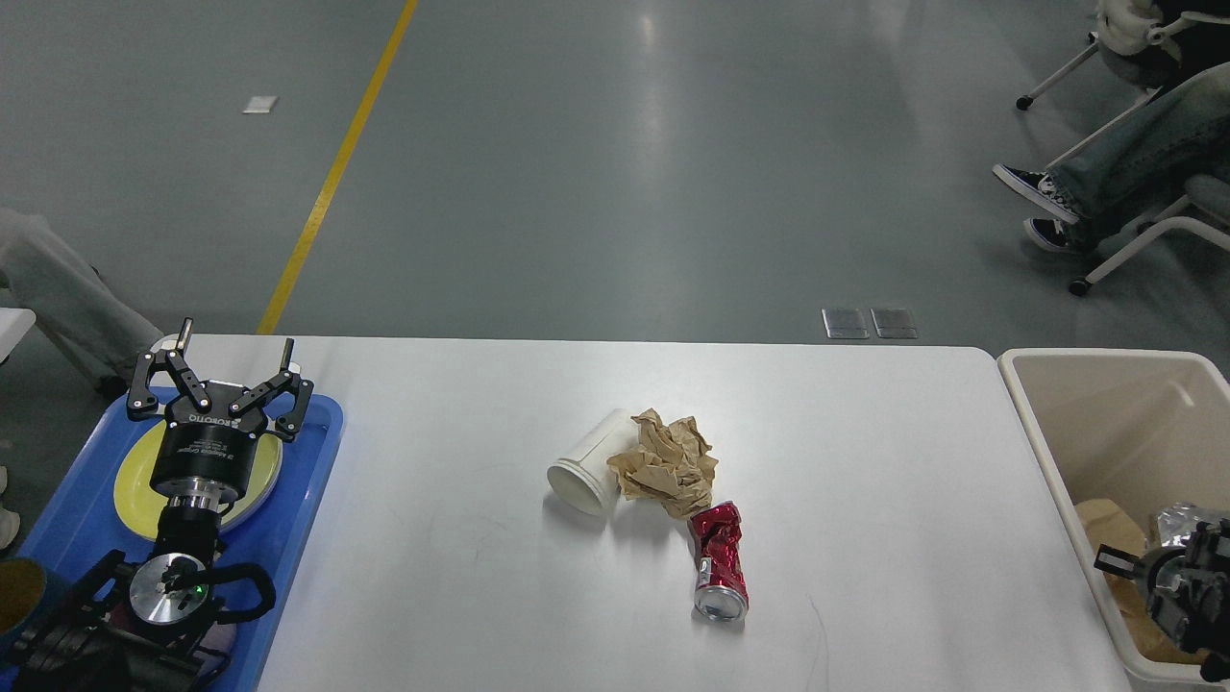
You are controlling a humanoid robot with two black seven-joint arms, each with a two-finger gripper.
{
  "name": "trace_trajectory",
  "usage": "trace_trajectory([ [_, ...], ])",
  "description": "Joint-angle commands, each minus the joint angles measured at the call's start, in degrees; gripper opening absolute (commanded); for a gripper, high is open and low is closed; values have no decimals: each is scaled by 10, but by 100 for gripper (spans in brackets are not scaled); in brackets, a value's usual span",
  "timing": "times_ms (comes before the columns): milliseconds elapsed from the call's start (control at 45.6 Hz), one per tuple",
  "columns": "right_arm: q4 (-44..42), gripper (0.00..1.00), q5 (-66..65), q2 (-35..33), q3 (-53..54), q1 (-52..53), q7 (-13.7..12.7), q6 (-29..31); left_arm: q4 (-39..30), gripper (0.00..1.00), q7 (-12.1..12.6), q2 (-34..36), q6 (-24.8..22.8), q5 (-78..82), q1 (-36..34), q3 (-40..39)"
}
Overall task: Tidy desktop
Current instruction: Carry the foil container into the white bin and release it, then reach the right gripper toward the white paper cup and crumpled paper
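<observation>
Grey polished flooring with one yellow line [336, 168] lies beyond the desk [865, 461], the wide white desktop that fills the lower middle of the head view.

Items on the desk, three in total, grouped near its centre:
- One white paper cup [588, 468], lying on its side.
- One crumpled brown paper wad [666, 461], touching the cup.
- One crushed red can [721, 562], lying just beside the wad on the near side.

Arm pose:
- Left gripper [224, 370]: points away from the camera above the blue tray [307, 500]; fingers [293, 384] spread wide, holding nothing.
- Right gripper [1168, 577]: low, inside the beige bin [1033, 404], seen small and dark; finger state cannot be told.

Containers:
- Blue tray, at the left end of the desk: one yellow plate [135, 485].
- Beige bin, just beside the right end of the desk: brown paper [1095, 524] and crinkled silvery material [1177, 519].
</observation>
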Motion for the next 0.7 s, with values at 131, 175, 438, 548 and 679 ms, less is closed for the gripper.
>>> trace_trajectory([
  [131,1,35,0,-1,1,-1,2,-9,0,96,0,0,0,0,0,0],
  [175,1,60,1,-1,3,-1,2,-19,0,96,0,0,0,0,0,0],
  [438,8,100,0,-2,3,-3,4,-45,0,96,0,0,0,0,0,0],
  [548,9,100,0,-4,3,-2,4,-44,0,96,0,0,0,0,0,0],
  [679,16,100,0,-8,3,2,3,-44,0,96,0,0,0,0,0,0],
])
